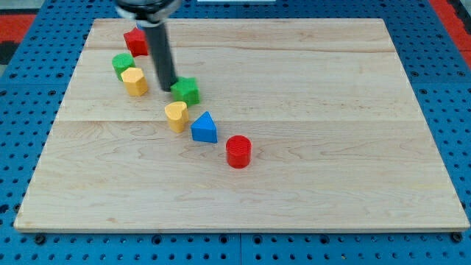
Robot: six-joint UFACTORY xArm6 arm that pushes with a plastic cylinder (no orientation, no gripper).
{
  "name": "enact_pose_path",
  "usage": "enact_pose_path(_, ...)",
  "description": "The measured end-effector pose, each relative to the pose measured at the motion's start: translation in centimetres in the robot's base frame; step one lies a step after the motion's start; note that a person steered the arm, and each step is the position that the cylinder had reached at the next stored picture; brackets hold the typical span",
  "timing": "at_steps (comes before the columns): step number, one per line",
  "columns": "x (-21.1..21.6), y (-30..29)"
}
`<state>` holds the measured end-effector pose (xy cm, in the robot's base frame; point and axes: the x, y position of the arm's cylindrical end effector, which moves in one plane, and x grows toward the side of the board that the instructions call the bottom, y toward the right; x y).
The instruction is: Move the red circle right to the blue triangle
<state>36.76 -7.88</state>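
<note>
The red circle (238, 152) stands on the wooden board, just to the lower right of the blue triangle (204, 128), with a small gap between them. My tip (168, 89) is the lower end of the dark rod, which comes down from the view's top. The tip rests just left of a green star-like block (186, 90), well up and left of the blue triangle and the red circle.
A yellow heart-like block (176, 115) sits left of the blue triangle. A yellow block (135, 81), a green block (122, 64) and a red block (136, 41) cluster at the upper left. The wooden board (331, 147) lies on a blue pegboard surface (456, 88).
</note>
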Motion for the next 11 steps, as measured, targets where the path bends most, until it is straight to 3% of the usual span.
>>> enact_pose_path(1, -1.6, 3.8)
enact_pose_path(2, -6.0, 4.0)
enact_pose_path(3, -6.0, 3.9)
enact_pose_path(4, -4.5, 12.1)
enact_pose_path(5, 3.4, 20.3)
enact_pose_path(7, 20.4, 11.6)
enact_pose_path(9, 12.4, 8.8)
enact_pose_path(11, 13.4, 6.9)
